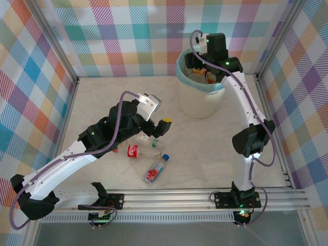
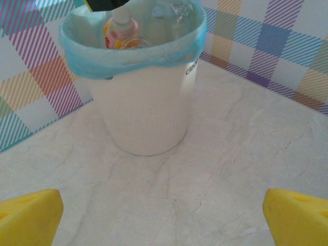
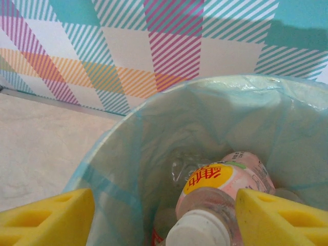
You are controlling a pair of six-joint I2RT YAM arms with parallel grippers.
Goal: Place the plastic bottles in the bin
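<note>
Plastic bottles (image 1: 139, 151), three on table (image 1: 205, 143), perhaps four, one bin (image 1: 200, 105)

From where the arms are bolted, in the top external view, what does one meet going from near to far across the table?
blue-capped bottle → red-labelled bottle → left claw → bin
</note>
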